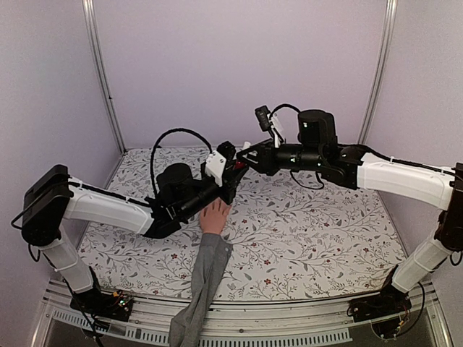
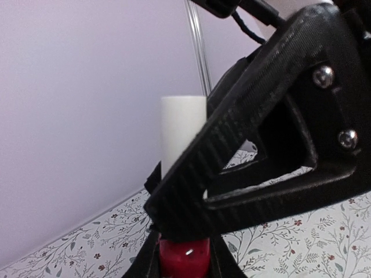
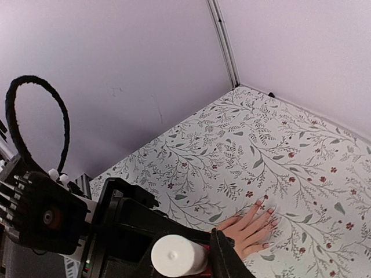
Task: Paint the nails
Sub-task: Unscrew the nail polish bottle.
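While the two arms meet above the middle of the floral-covered table (image 1: pixel 311 231) in the top view, the left gripper (image 1: pixel 235 168) carries something red and the right gripper (image 1: pixel 244 155) closes in from 2 o'clock; the mannequin hand (image 1: pixel 215 217) lies flat at 6 o'clock just below them, its grey sleeve (image 1: pixel 206 275) trailing to the near edge, its fingertips hidden under the left arm. In the left wrist view the red polish bottle (image 2: pixel 184 259) sits clamped between that gripper's two fingers at 6 o'clock, its white cap (image 2: pixel 181 124) upright, with a black finger (image 2: pixel 255 133) of the right gripper crossing in front. In the right wrist view the cap's top shows at 6 o'clock beside one right finger; whether the right jaws pinch it I cannot tell. The nails (image 3: pixel 265 200) lie at 4 o'clock, too small to judge for paint. The step looks like opening the bottle: next, a firm pinch on the cap, a twist, and a straight lift.
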Controlling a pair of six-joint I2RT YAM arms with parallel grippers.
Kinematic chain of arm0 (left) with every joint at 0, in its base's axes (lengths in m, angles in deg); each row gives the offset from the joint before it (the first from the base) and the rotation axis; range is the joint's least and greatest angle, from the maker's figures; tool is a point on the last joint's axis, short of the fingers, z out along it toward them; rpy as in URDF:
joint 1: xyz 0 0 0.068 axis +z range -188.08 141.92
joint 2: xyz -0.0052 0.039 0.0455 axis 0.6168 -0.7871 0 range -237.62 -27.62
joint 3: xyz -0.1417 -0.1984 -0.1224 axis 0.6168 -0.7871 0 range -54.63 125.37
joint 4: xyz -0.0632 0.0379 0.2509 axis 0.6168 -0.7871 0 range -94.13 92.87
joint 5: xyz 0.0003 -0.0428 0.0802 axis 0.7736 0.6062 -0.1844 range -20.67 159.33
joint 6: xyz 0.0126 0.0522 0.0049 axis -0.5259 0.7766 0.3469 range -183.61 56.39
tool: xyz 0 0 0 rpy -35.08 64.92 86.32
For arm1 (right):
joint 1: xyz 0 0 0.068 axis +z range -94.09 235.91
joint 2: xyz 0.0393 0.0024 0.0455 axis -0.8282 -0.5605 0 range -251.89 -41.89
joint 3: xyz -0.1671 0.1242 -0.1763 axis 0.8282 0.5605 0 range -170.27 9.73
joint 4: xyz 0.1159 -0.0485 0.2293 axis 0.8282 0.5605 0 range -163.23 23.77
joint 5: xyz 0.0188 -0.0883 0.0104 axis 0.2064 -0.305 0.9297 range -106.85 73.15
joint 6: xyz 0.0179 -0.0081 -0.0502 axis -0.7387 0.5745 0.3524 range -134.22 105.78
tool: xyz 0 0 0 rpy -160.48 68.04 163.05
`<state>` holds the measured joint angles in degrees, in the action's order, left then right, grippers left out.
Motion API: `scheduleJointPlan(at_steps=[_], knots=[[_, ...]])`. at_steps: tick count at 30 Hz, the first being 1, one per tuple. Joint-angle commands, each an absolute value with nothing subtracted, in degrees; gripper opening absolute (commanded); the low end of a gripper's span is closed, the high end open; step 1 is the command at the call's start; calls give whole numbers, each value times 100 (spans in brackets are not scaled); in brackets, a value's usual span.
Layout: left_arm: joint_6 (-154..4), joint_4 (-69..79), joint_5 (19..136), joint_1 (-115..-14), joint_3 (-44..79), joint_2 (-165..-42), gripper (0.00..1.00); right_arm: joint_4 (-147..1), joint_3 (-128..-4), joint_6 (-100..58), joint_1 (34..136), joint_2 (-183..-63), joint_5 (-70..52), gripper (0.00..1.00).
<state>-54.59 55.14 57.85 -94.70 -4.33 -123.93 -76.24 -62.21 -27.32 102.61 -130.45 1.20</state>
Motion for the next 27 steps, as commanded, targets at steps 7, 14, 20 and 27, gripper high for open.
scheduleJointPlan(at_steps=[7,14,20,27], knots=[[-5280,5322,5772,-9573,-172,-12513,0,-7682,-6412,-2663,10230,-13105,275,2],[-5608,5578,7058,-9360,-411,-12309,0,-7887,-6230,-2096,10227,-12908,831,0],[-6263,6017,9366,-8955,-636,-12149,0,-7816,-6133,-1389,10230,-12757,1411,0],[-7134,6758,11556,-8708,-525,-12231,0,-7520,-6192,-627,10233,-12693,2257,0]])
